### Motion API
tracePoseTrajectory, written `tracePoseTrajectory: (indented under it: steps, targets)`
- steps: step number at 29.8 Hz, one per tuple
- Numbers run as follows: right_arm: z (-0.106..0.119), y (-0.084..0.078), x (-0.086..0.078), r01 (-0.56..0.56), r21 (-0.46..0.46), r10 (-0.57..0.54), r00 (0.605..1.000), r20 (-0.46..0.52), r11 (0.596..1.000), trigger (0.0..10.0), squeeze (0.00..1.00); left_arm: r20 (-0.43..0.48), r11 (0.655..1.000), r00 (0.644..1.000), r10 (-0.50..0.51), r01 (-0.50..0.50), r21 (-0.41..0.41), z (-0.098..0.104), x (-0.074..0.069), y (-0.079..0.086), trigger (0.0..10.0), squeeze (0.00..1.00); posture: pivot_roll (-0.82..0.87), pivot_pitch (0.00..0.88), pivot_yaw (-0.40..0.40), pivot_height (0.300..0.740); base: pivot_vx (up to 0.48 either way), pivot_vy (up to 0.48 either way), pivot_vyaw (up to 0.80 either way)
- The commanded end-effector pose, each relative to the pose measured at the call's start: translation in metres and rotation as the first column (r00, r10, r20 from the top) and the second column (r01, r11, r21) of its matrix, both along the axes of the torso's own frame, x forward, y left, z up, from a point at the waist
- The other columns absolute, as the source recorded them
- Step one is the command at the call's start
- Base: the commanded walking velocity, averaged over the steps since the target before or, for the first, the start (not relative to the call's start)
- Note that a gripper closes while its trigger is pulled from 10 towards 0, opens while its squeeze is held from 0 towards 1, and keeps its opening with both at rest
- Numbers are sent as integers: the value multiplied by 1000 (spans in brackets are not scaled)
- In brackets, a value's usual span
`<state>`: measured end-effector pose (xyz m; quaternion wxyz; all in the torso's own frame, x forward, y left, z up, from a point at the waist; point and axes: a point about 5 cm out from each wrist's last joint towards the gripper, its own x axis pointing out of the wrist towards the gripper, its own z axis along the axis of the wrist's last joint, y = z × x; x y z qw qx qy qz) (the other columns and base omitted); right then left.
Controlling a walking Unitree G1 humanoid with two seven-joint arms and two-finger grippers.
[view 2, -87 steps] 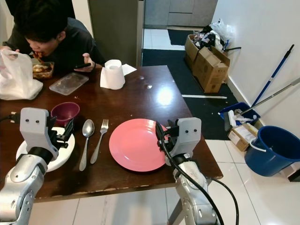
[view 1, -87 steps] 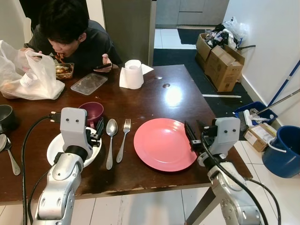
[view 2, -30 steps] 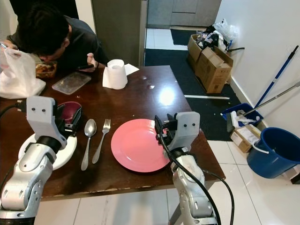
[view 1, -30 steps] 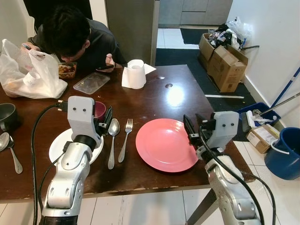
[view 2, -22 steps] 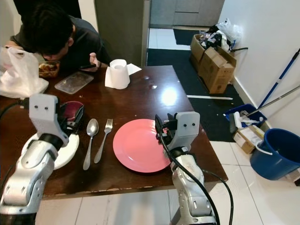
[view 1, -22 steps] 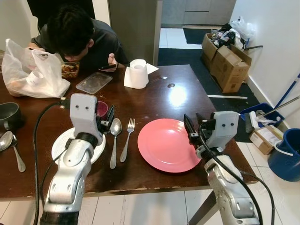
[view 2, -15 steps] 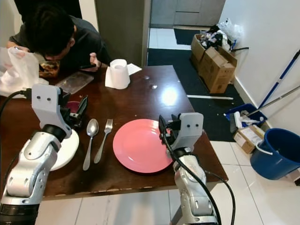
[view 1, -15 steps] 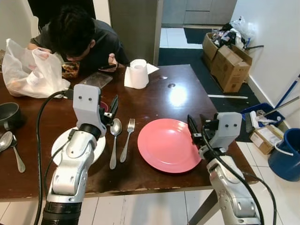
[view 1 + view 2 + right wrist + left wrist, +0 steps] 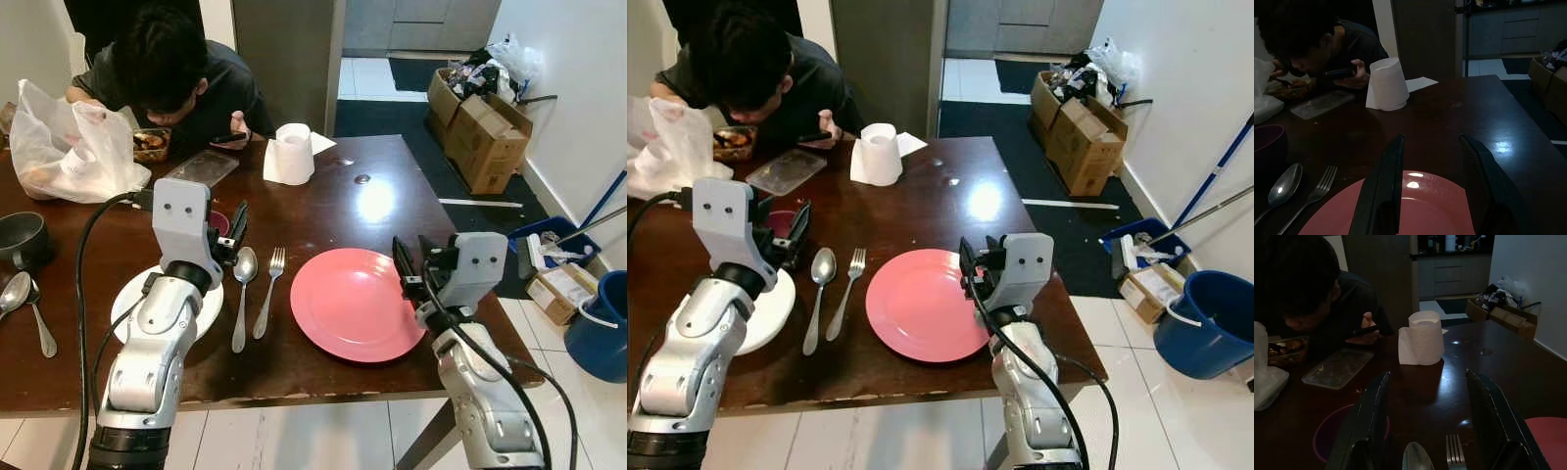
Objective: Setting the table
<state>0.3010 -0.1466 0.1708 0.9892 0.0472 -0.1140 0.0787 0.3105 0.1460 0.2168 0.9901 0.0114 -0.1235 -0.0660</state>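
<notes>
1. We see a dark wooden table [image 9: 362, 147] on a pale tiled floor, with a dark mat, cardboard boxes [image 9: 480, 127] along the white wall and a blue bucket [image 9: 600, 333] at the right.
2. A person [image 9: 176, 69] sits at the far side, bent over a food container [image 9: 150, 144], with a white plastic bag [image 9: 69, 147] and a clear lid [image 9: 200, 167] close by. A paper roll [image 9: 292, 154] stands near the middle of the far edge.
3. We count one pink plate [image 9: 358, 304], lying near the table's front edge, with one fork [image 9: 268, 289] and one spoon [image 9: 242, 294] side by side to its left.
4. Further left lies one white plate [image 9: 132, 299], partly covered by the left arm. A maroon bowl [image 9: 1332, 435] sits behind it, mostly hidden in the head views by the left gripper [image 9: 233, 233].
5. At the far left edge are a dark bowl [image 9: 22, 238] and a second spoon [image 9: 37, 318]; a third spoon [image 9: 10, 292] is cut off.
6. The left gripper hovers just above the table by the maroon bowl, fingers spread and holding nothing.
7. The right gripper [image 9: 409, 269] hangs over the pink plate's right rim, fingers parted and empty.
8. Both wrist views are dim, so we cannot make out fine detail there.
</notes>
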Motion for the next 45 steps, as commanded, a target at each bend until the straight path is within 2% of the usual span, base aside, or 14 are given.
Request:
tracePoseTrajectory:
  steps: [1, 11, 45]
  targets:
    - [-2, 1, -1, 1, -1, -1, 1000, -5, 1000, 10000, 0, -24, 1000, 1000, 7, -7, -2, -6, 1, 1, 10000, 0, 36, 0, 93, 740, 0, 0, 0]
    - [1, 1, -1, -3, -7, 4, 1000, 2, 1000, 10000, 0, -21, 1000, 1000, 5, -5, -17, -5, 2, -3, 10000, 0, 28, 0, 83, 740, 0, 0, 0]
    - [0, 2, 0, -11, -10, 11, 1000, -1, 1000, 10000, 0, -24, 1000, 1000, 17, -18, -21, -8, 1, -2, 10000, 0, 37, 0, 73, 740, 0, 0, 0]
